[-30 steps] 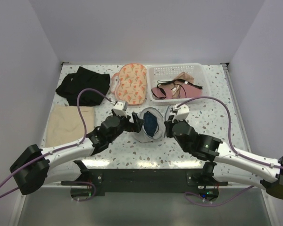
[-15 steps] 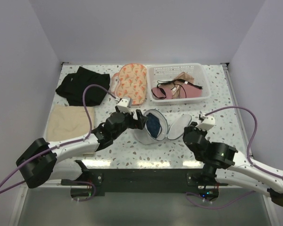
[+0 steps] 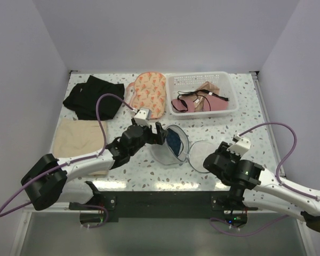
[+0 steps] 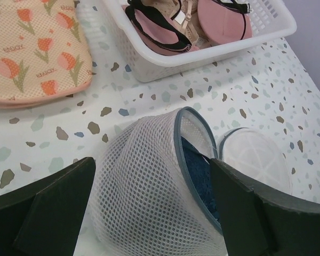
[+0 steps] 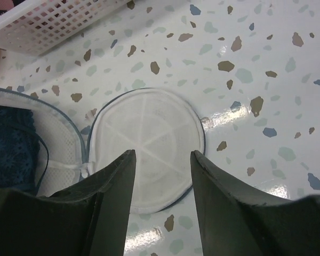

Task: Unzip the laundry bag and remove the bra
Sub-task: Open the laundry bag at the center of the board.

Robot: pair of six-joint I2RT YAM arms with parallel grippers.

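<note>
The white mesh laundry bag [image 3: 168,152] [image 4: 141,186] stands unzipped in the middle of the table. Its round lid [image 3: 199,152] [image 5: 146,133] lies flat to its right. A dark blue bra [image 3: 173,140] [image 4: 200,170] [image 5: 10,149] shows inside the opening. My left gripper [image 3: 159,134] [image 4: 152,208] is open wide, one finger on each side of the bag. My right gripper [image 3: 210,159] [image 5: 161,178] hovers open over the lid, with nothing between its fingers.
A white basket [image 3: 170,80] [image 4: 213,56] holding pink and beige bras stands at the back right. An orange patterned bag [image 3: 148,95] [image 4: 32,48] lies to its left. A black garment [image 3: 93,96] and a beige cloth [image 3: 77,140] lie on the left.
My right gripper has opened and drawn back toward the near right. The lid has swung away from the bag and now lies flat. My left gripper has shifted slightly toward the back.
</note>
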